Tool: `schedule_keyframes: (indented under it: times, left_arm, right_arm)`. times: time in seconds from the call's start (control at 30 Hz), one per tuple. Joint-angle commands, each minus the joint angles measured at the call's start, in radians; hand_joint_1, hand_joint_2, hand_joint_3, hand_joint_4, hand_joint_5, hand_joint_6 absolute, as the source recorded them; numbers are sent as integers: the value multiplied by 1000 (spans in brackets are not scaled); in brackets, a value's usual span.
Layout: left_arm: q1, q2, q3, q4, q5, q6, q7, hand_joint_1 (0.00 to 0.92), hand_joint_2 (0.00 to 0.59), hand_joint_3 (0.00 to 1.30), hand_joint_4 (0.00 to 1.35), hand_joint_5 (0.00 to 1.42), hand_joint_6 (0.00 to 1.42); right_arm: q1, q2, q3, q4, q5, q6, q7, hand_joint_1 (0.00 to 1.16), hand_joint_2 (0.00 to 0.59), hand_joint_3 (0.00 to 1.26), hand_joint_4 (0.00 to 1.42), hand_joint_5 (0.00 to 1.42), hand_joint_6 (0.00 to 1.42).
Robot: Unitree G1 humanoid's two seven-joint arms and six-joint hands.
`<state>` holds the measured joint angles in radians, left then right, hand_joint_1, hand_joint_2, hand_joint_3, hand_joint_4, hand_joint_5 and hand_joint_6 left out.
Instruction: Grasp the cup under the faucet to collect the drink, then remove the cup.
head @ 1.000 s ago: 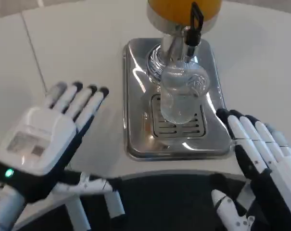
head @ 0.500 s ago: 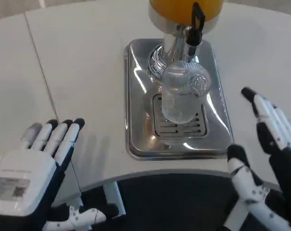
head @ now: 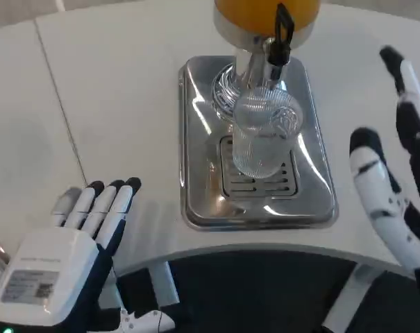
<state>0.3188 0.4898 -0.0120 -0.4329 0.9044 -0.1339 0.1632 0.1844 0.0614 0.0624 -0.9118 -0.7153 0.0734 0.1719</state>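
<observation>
A clear ribbed cup (head: 263, 137) stands upright on the drip grate of the shiny steel tray (head: 196, 139), right under the black-handled faucet (head: 282, 35) of the orange drink dispenser (head: 265, 14). No hand touches the cup. My right hand (head: 397, 180) hovers open to the right of the tray, fingers spread, thumb toward the cup. My left hand (head: 64, 263) lies open low at the front left, fingers stretched forward, well apart from the tray.
The white table (head: 112, 90) runs wide to the left and behind, with a seam line running down its left part. Its curved front edge passes just below the tray.
My right hand has risen and moved farther up the right side, fingers still open. My left hand dropped back toward the front left corner, then edged slightly to the right.
</observation>
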Motion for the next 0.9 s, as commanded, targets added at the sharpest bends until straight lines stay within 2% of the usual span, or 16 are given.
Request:
schedule_keyframes:
  times: [0.03,0.33,0.57,0.7,0.8,0.9]
  left_arm:
    - [14,-11,1,12,-9,-23,18,0,0,0,0,0,0]
    - [1,-27,12,14,-14,-29,21,0,6,0,0,0,0]
    - [10,-28,6,15,-8,-35,17,0,8,0,0,0,0]
    - [13,-29,7,14,-8,-34,14,0,8,0,0,0,0]
    - [14,-29,8,14,-8,-33,12,0,7,0,0,0,0]
    - [13,-29,8,15,-8,-34,10,0,7,0,0,0,0]
  right_arm:
    - [-112,23,-8,52,4,68,-40,17,563,0,0,0,0]
    - [-337,-14,-35,156,54,192,-34,8,573,0,0,0,0]
    - [-425,-11,-25,230,92,200,-85,3,575,0,0,0,0]
    - [-463,-1,2,280,116,198,-110,1,576,0,0,0,0]
    - [-486,-7,20,307,121,186,-127,0,578,0,0,0,0]
    - [-522,3,27,348,153,183,-143,3,581,0,0,0,0]
